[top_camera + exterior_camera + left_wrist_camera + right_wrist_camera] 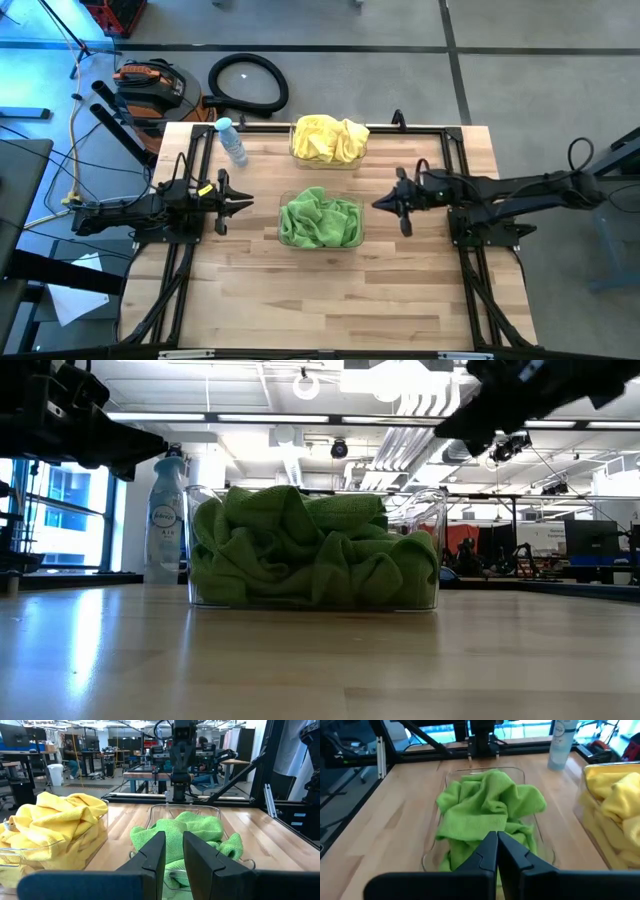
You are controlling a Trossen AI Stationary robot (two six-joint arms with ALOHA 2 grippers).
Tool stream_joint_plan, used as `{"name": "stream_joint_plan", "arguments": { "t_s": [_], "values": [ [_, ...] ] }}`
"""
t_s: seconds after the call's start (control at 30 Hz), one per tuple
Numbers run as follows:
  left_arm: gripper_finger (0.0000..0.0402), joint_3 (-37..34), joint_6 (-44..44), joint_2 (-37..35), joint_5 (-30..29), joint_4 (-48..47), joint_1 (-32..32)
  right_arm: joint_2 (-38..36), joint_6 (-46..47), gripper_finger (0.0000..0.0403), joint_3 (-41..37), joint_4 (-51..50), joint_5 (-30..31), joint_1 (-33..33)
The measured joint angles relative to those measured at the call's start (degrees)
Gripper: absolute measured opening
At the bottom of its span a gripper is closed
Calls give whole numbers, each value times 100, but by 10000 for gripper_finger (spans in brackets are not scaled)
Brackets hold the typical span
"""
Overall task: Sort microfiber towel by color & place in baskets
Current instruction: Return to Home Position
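Note:
Green microfiber towels (320,220) lie heaped in a clear basket (428,520) at the table's middle. Yellow microfiber towels (328,138) fill a second clear basket (101,827) just beyond it, toward the far edge. My left gripper (248,204) hovers level to the left of the green basket, its fingers (155,854) a small gap apart with nothing between them. To the right of that basket, above the table, my right gripper (377,203) points at the green towels (487,805), shut and empty.
A clear spray bottle with a blue cap (232,140) stands at the far left, beside the yellow basket. A black frame (460,150) rims the table. Bare wood (330,300) stretches along the near side.

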Motion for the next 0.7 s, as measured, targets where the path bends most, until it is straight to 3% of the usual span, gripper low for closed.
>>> {"name": "stream_joint_plan", "arguments": {
  "t_s": [0.7],
  "values": [
    [53, 0, -2, 0, 0, 2, 0, -3386, 307, 0, -2337, 700, 85, 61]
  ]
}}
